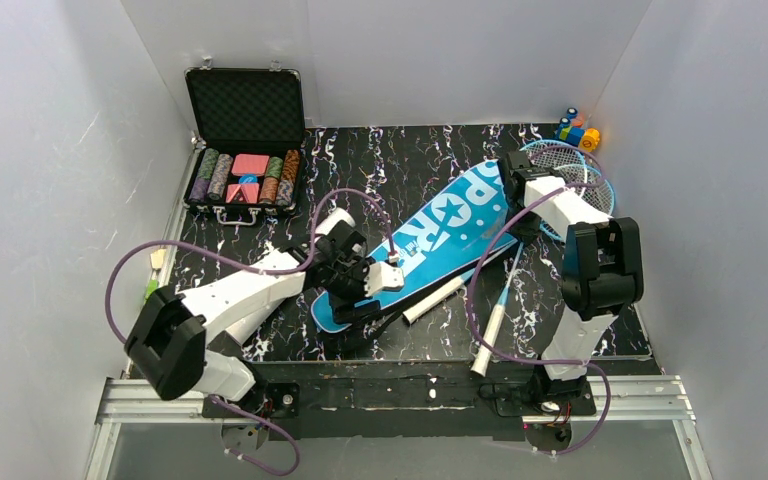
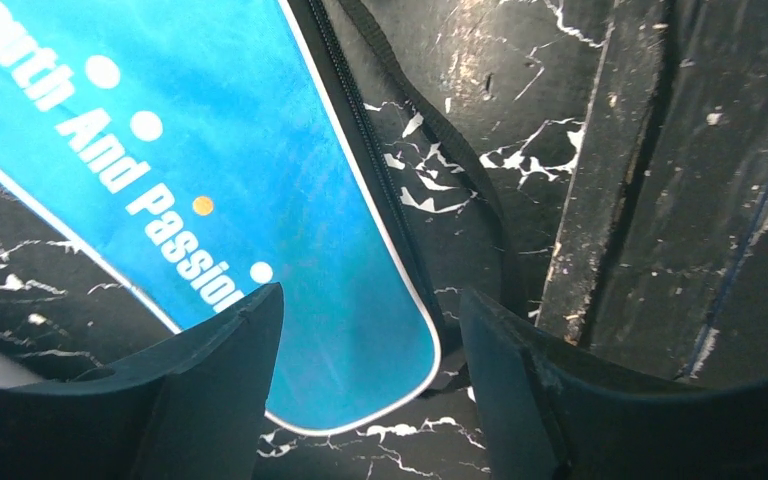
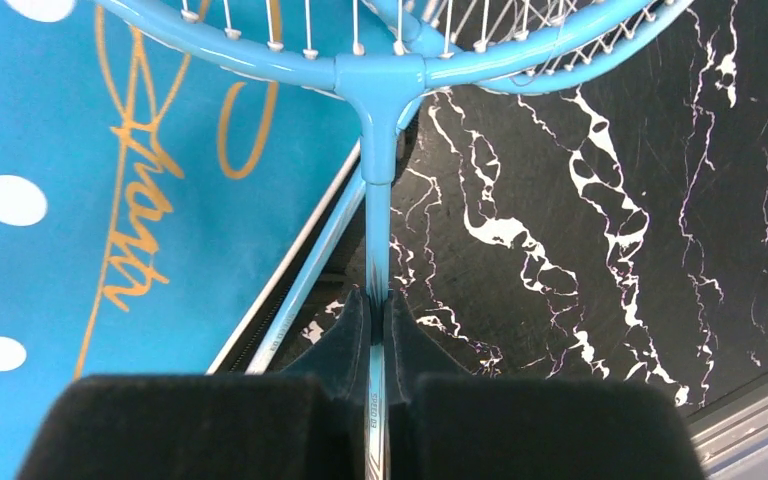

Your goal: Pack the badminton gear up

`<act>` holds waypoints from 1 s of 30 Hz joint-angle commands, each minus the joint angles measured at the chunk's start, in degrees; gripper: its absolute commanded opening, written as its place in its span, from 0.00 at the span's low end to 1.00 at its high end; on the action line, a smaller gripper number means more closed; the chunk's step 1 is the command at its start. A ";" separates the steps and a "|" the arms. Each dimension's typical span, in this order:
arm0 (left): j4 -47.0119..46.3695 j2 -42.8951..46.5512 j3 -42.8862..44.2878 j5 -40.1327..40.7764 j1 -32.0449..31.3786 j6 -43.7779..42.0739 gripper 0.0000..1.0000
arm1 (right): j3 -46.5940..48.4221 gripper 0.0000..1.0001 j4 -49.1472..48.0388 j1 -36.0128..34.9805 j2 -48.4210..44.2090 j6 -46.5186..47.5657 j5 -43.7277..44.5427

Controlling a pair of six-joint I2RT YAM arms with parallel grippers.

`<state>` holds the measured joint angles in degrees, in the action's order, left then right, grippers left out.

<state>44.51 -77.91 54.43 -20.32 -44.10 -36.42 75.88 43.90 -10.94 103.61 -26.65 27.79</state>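
At the far left of the desk sits the open poker chip case, no part of this job. Right of it, the left end effector hovers low over the narrow near end of the blue bag, its fingers well apart and holding nothing. The bag's rounded tip lies flat on the desk beneath the gap. The bag runs diagonally away to the far right, with its zip along the right edge; whether the zip is open I cannot tell. Further right, the right end effector is clamped tight on the shaft of a blue racket, just below the head, which lies beside the bag's wide far end. A second shaft slants alongside the bag's edge. The toy blocks sit in the far right corner.

The step in hand looks like getting the first racket into the bag. Next, the left side probably needs to pin or open the bag while the right feeds the racket in without catching the strings
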 commanded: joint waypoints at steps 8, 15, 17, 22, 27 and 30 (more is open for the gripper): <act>-6.49 -13.64 3.07 0.71 -0.20 -5.65 0.67 | -3.43 0.30 1.54 0.83 -6.43 -3.05 -4.39; -7.50 -17.65 3.56 -0.66 -0.22 -5.96 0.47 | -4.37 0.47 0.82 0.83 -12.69 -4.66 -11.75; -7.68 -18.86 4.12 0.03 -0.20 -5.62 0.32 | -5.54 0.47 -0.18 0.77 -14.58 -5.38 -15.05; -5.89 -19.60 5.57 1.28 -0.20 -4.56 0.00 | -8.27 0.48 -2.40 0.15 -17.69 -6.66 -23.65; -6.10 -13.28 6.57 5.66 -0.16 -0.88 0.00 | -10.49 0.48 -5.19 -1.28 -20.59 -8.93 -33.11; -4.36 -6.38 9.46 7.21 0.59 2.59 0.00 | -11.25 0.50 -6.91 -3.17 -22.27 -11.49 -39.87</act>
<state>40.47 -93.93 59.05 -16.43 -44.10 -37.74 65.32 41.15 -12.03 84.99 -34.61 -0.93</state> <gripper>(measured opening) 0.022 0.489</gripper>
